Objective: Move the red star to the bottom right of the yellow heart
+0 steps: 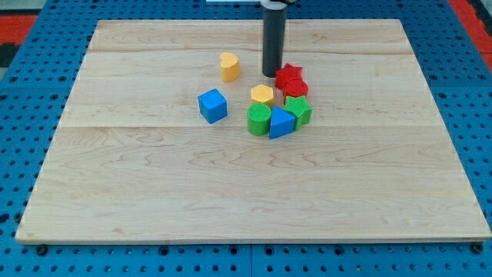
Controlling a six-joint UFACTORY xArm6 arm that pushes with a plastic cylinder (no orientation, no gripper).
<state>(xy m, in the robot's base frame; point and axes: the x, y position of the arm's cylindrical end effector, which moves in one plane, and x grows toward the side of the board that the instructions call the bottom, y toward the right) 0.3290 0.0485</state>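
Just left of the red star [288,74], my tip [270,75] sits on the wooden board [154,192], touching or nearly touching the star's left side; can't tell which. No claw on this rig, only a dark rod, so nothing to open or close. Rod's upper part is cut off by the view's top edge.

Red star is to the right of the yellow heart [229,67] and a bit lower, w/ the rod between them. Directly below the star, touching it, a second red block [296,88]; it's a cylinder, partly hiding the star. Below-left of the star: yellow hexagon [262,95]. Further below: green star-shaped block [299,110], blue triangular block [281,123] and green cylinder [258,120], packed tight, overlapping in view. Blue cube [213,105] stands apart, well left of the star and lower.

No writing or labels readable anywhere.

Board edges are all far from the star; wide bare wood lies right of the star and across the board's lower half.
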